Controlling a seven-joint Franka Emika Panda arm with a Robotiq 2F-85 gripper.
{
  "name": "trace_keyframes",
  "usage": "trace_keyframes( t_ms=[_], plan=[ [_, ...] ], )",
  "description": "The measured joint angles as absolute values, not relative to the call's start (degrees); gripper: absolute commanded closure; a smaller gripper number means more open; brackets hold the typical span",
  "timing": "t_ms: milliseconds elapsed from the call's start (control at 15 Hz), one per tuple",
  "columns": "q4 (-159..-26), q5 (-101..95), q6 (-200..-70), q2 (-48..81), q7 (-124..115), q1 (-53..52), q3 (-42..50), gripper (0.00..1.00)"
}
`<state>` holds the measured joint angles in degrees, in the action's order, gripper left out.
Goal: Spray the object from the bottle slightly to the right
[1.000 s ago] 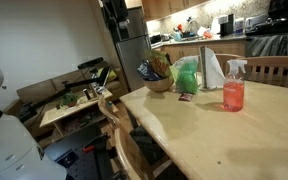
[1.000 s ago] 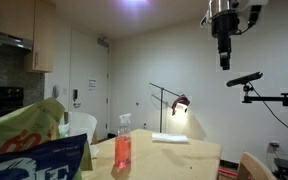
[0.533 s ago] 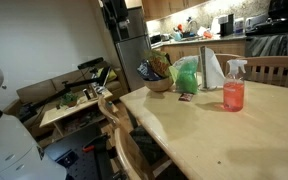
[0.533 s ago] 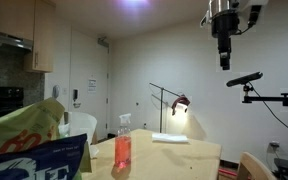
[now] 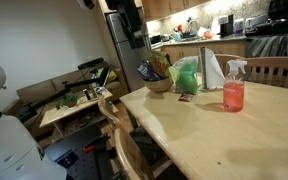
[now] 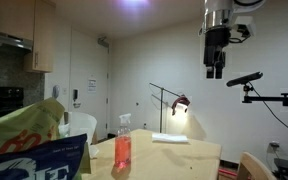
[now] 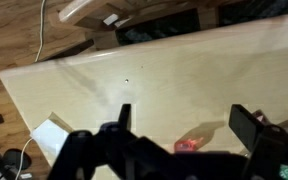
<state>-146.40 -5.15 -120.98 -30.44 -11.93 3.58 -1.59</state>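
The small clear spray bottle point(image 5: 233, 88) with pink-red liquid and a white nozzle head stands upright on the light wooden table point(image 5: 214, 135). It also shows in an exterior view point(image 6: 122, 150). In the wrist view it appears from above as a small red patch point(image 7: 187, 144) below the jaws. My gripper point(image 7: 184, 120) is open and empty, its fingers point(image 7: 246, 124) spread wide. It hangs high above the table in both exterior views point(image 5: 134, 25) point(image 6: 214, 66), well clear of the bottle.
A green bag-like thing point(image 5: 187, 75), a white paper roll point(image 5: 212, 68) and a bowl point(image 5: 159, 84) stand behind the bottle. A wooden chair point(image 5: 119, 140) is at the table's edge. A snack bag point(image 6: 34, 150) fills the foreground. A white sheet point(image 6: 170, 138) lies on the table.
My gripper has come lower and shifted sideways toward the table. The bottle and the other things have not moved.
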Motion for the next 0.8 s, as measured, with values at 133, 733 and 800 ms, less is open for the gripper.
trace_keyframes(
  t_ms=[133,733,800],
  plan=[
    [-147.0,-8.7,-125.5,-29.8,-16.8,5.5,-2.9,0.00],
    [-148.1,-24.0,-134.4,-39.1,-30.5,11.6,-8.3,0.00],
    [-148.9,-24.0,-138.0,-40.2,-29.2,11.6,-7.5,0.00]
  ],
)
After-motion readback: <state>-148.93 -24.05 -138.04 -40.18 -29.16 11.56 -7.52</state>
